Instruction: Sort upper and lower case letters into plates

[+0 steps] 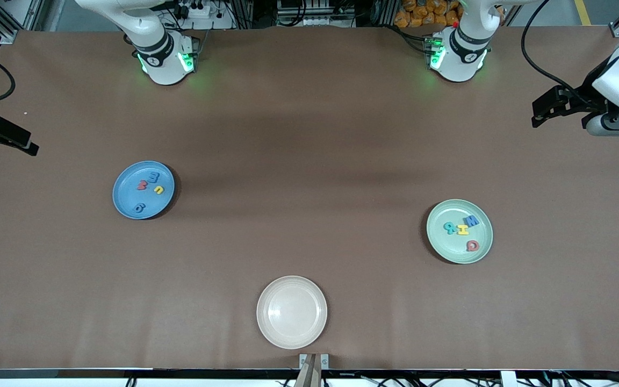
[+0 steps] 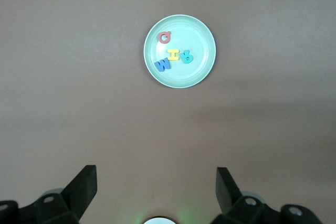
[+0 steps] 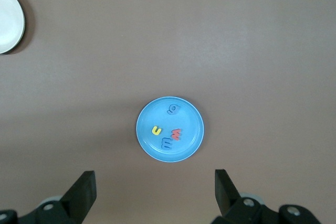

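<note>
Left gripper [image 1: 543, 110]: hangs over the table [image 1: 309, 134] at the edge of the left arm's end, jaws wide, holds nothing. Right gripper [image 1: 6, 138]: hangs over the edge at the right arm's end, also wide and empty.

Front view: blue plate [image 1: 127, 196] toward the right arm's end, with four letters [image 1: 142, 185] in it, namely two blue, one red, one yellow. Green plate [image 1: 446, 247] toward the left arm's end, a little nearer the camera, with four more: blue, teal, yellow, red. Cream plate [image 1: 292, 312] close to the table's front edge, between the other two, bare.

Left wrist view: left gripper [image 2: 156, 177] spread wide over bare table, green plate [image 2: 198, 72] well apart from it; red, yellow, teal and blue letters [image 2: 173, 54] inside, close together.

Right wrist view: right gripper [image 3: 155, 179] spread wide, blue plate [image 3: 191, 114] near it, letters [image 3: 177, 135] inside; cream plate [image 3: 8, 19] cut off by the frame's corner.
</note>
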### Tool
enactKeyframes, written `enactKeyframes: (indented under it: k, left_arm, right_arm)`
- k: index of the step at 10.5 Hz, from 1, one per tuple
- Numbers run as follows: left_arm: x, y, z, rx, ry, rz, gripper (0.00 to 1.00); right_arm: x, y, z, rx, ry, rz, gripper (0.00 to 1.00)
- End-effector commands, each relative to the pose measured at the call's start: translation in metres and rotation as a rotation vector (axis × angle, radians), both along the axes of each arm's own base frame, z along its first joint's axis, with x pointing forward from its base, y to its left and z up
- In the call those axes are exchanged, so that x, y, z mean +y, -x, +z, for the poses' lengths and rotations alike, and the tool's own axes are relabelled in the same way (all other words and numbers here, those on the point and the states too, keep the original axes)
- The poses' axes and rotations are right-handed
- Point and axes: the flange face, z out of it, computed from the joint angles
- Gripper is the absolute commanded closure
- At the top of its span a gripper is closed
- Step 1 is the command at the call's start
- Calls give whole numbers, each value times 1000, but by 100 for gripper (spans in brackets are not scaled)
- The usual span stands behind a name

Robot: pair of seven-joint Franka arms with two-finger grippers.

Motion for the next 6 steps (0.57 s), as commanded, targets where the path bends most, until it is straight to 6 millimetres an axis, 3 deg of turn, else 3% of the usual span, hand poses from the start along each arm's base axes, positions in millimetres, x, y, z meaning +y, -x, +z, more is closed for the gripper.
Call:
enactKeyframes:
  k: [1,6]
  left_arm:
    - [6,3,9,-10,-27,-13,0]
    - [9,4,12,-17,-26,-8,0]
  right_arm:
    - [1,-4,-2,2,-19,11,0]
    - [3,-5,-4,5,-20,10,0]
